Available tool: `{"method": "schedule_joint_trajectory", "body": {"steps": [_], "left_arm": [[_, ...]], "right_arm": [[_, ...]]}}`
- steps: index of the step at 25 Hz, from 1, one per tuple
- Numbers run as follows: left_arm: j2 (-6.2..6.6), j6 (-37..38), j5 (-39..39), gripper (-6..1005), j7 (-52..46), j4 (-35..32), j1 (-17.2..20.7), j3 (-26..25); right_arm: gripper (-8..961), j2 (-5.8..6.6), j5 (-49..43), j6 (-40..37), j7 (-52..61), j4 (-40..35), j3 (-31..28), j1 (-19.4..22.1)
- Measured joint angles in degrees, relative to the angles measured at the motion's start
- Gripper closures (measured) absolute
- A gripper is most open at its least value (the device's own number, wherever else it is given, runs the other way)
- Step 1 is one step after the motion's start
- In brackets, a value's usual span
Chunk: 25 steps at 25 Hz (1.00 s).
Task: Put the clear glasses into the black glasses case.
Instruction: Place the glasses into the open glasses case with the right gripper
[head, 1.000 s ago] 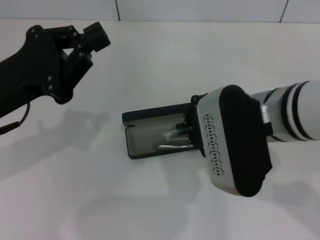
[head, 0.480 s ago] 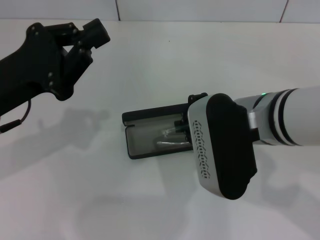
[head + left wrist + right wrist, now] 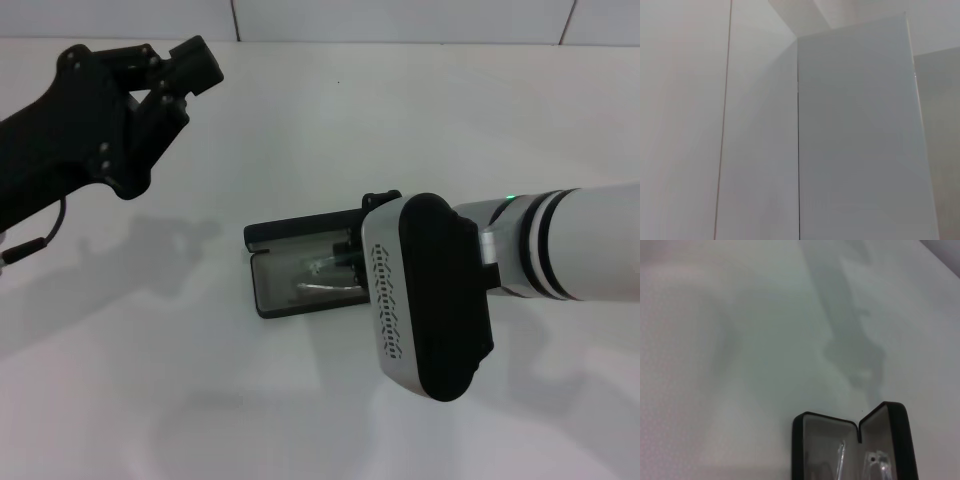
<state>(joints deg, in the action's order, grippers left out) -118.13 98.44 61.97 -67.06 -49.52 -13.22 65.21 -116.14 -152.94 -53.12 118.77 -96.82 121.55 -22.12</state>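
Observation:
The black glasses case (image 3: 278,272) lies open on the white table in the middle of the head view, its grey lining showing. The clear glasses (image 3: 322,272) sit tilted in the case's right half, and my right gripper (image 3: 352,252) is shut on them, mostly hidden behind its own grey and black wrist housing. The right wrist view looks down on the open case (image 3: 812,440), with the thin clear arms of the glasses (image 3: 841,458) inside it. My left gripper (image 3: 180,88) hangs raised at the far left, closed and holding nothing.
The white table (image 3: 300,130) stretches bare around the case, and a tiled wall runs along its far edge. My right arm's white forearm (image 3: 570,245) reaches in from the right. The left wrist view shows only pale wall panels (image 3: 855,140).
My right arm has moved left along the case, carrying the clear glasses with it toward the case's middle. The left arm has barely shifted.

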Motion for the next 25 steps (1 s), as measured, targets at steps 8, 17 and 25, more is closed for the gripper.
{"method": "schedule_joint_trajectory", "body": {"steps": [8, 17, 25], "left_arm": [[-0.07, 0.0, 0.0, 959, 0.0, 0.0, -0.2, 0.0], [-0.11, 0.1, 0.0, 958, 0.0, -0.1, -0.3, 0.0], [-0.21, 0.1, 0.0, 958, 0.0, -0.1, -0.2, 0.0]], "right_arm": [[914, -0.06, 0.1, 2.3, 0.3, 1.9, 0.7, -0.2], [913, -0.05, 0.1, 5.4, 0.4, 3.6, 1.7, -0.2], [914, -0.06, -0.1, 6.5, 2.2, 4.2, 1.9, -0.3]]}}
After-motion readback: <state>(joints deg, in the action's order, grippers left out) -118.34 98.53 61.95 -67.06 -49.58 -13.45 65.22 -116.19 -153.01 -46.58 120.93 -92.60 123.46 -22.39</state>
